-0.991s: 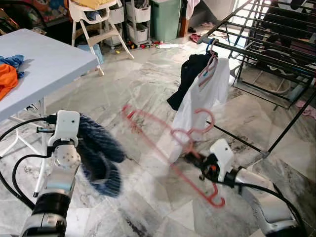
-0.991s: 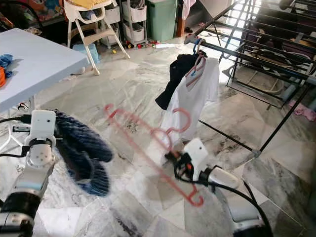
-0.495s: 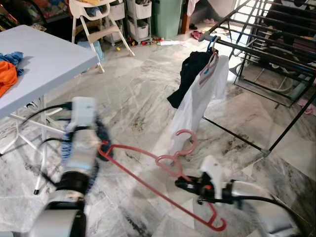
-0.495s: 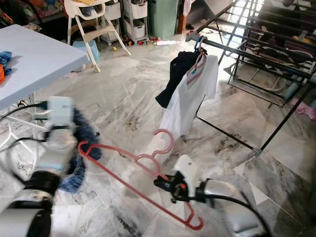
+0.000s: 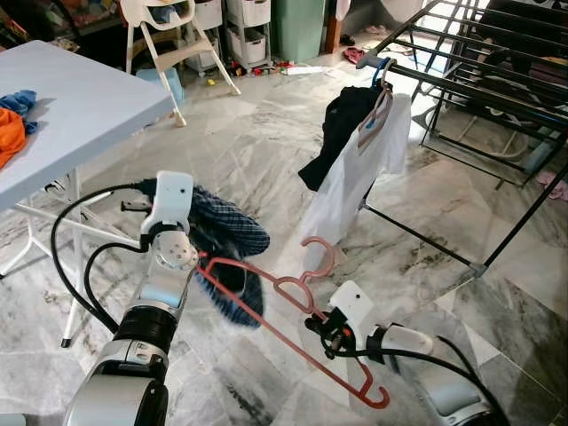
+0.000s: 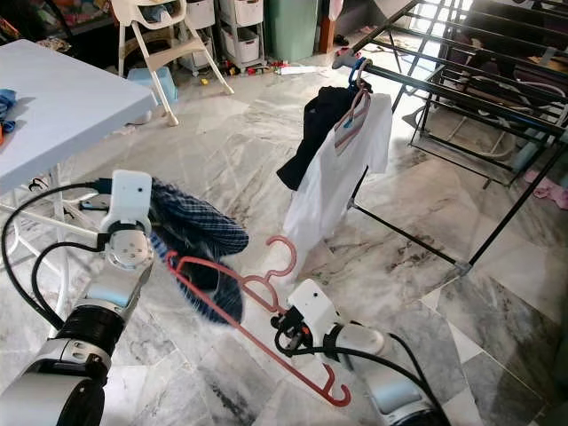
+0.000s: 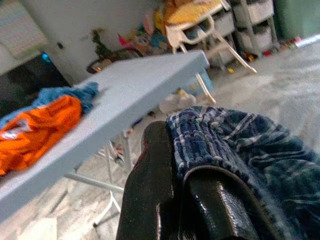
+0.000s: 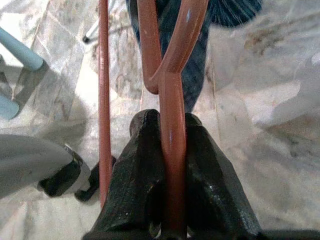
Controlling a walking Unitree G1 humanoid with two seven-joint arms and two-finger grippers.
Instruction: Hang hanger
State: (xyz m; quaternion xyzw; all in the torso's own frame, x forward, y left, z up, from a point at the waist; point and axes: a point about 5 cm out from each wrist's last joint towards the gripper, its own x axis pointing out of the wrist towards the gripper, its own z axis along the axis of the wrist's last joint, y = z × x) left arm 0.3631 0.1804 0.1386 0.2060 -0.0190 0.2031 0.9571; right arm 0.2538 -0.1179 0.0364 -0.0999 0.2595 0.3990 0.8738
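The right claw (image 6: pixel 286 330) pinches the red hanger (image 6: pixel 232 312) near its hook, low over the floor. The left claw (image 7: pixel 172 190) pinches blue shorts (image 5: pixel 224 257) that touch the hanger's end. The hanger looks light, stiff and thin, so hold it by the neck. The rack (image 5: pixel 461 84) is well apart, and a white shirt (image 5: pixel 355 186) hangs there in the way.

The thin pink plastic hanger (image 5: pixel 293 333) hangs in the air above the marble floor, tilted, its hook curling upward (one arm's tip meets the dark blue checked cloth (image 5: pixel 226 262)), the other arm ending low down.
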